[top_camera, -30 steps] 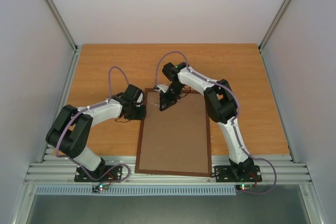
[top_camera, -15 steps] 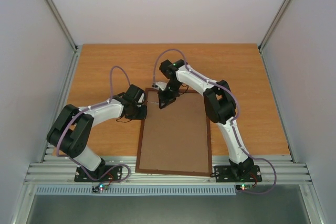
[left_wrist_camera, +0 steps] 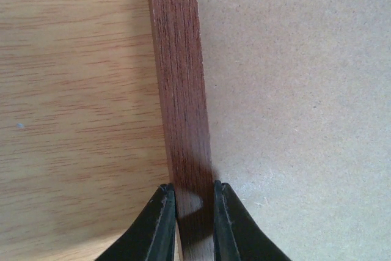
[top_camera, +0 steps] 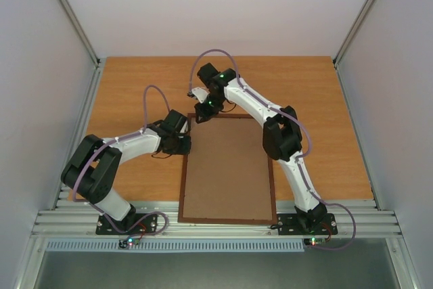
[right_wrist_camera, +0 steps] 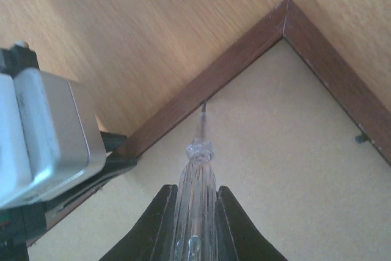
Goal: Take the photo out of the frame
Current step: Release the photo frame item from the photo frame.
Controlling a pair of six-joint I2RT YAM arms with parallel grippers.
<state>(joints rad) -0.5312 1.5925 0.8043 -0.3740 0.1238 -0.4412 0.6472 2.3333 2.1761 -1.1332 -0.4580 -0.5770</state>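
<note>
frame (top_camera: 226,167): lies flat on the table (top_camera: 135,93), brown back up
left gripper (top_camera: 180,143): at the frame's left edge, near the far end
right gripper (top_camera: 202,114): at the frame's far left corner
table: orange wood

**No Legible Writing in Any View**

No text, label, brand, number or sign can be read in any of the views. The frame (top_camera: 226,167) shows only its plain brown back and a dark wood-grain rail. The tabletop (top_camera: 135,89) shows wood grain alone.
</note>
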